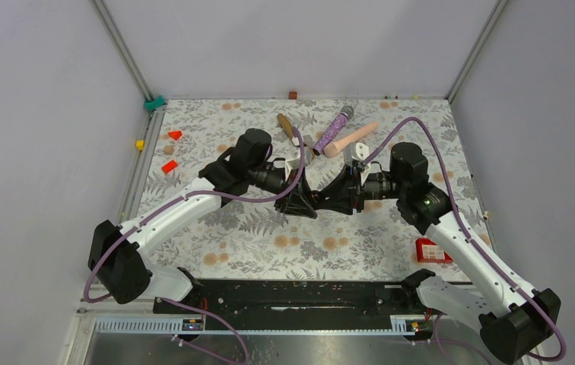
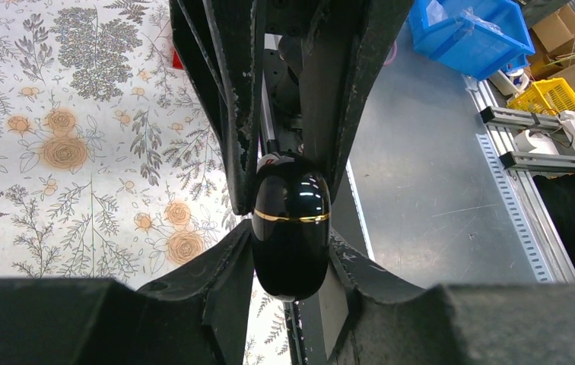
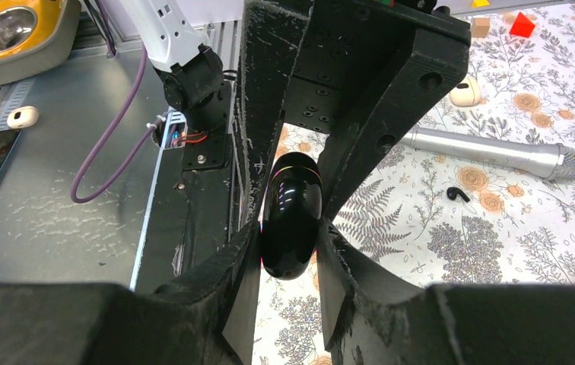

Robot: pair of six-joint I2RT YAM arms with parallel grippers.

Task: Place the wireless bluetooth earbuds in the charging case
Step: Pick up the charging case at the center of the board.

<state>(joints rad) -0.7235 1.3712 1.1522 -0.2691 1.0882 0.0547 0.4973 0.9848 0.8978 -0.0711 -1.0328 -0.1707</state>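
Your left gripper (image 1: pixel 300 204) and right gripper (image 1: pixel 338 199) both clamp the charging case (image 2: pixel 290 247), mid-table; one earbud (image 3: pixel 457 194) lies apart, near the microphone (image 3: pixel 490 150).

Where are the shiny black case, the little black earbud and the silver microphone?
charging case (image 2: pixel 290 243): left wrist view, glossy shell below the gold seam.
earbud (image 3: pixel 458 194): right wrist view, its small black body.
silver microphone (image 3: pixel 482 150): right wrist view, middle of its handle.

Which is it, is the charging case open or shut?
Shut: in the left wrist view the charging case shows only a thin gold seam between its halves, with no gap.
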